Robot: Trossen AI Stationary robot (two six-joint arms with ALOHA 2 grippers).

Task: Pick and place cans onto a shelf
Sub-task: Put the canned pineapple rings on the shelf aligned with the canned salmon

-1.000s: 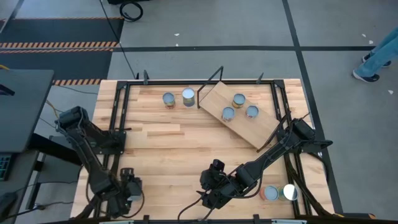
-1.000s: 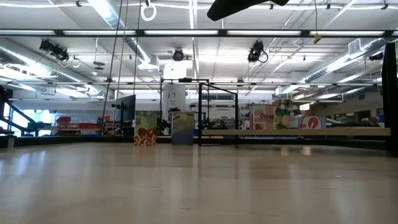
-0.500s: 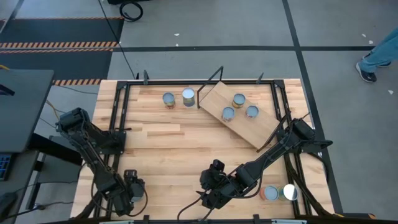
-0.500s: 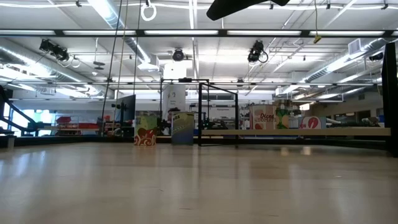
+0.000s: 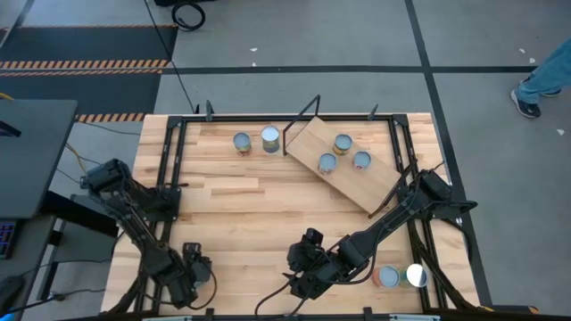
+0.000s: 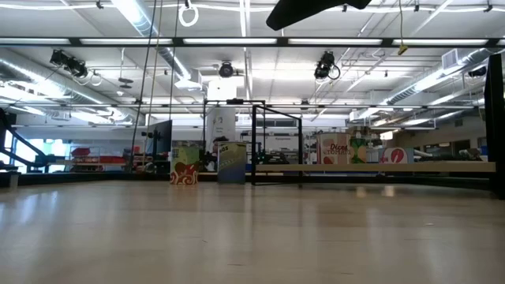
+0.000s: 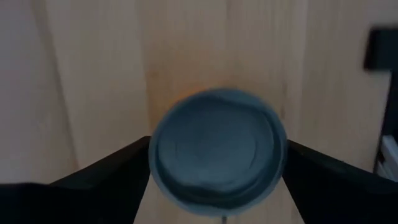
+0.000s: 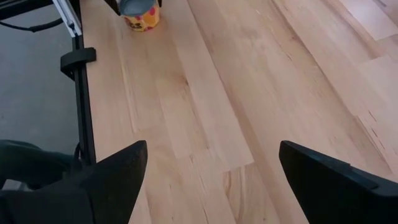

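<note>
Planked wooden tabletop (image 5: pixel 259 214) fills the middle of the overhead frame, ringed by a thin black frame, with grey floor around it. Nearest, at the lower left of that frame, the left gripper (image 5: pixel 192 275) hangs over a can (image 7: pixel 217 151); its wrist picture shows the can's grey-blue round top centred between the two dark fingers (image 7: pixel 106 180), which stand spread to either side with the can in the gap, whether touching it I cannot tell. At lower centre the right gripper (image 5: pixel 303 267) hangs well above bare wood, its fingers (image 8: pixel 118 168) wide apart and empty. Two more cans (image 5: pixel 399 276) sit at the lower right, in front of that arm. Farther up, the shelf (image 5: pixel 343 165) lies slanted at upper centre-right with three cans (image 5: pixel 343 144) on its board. Just left of it two other cans (image 5: pixel 256 140) stand side by side on the table.
</note>
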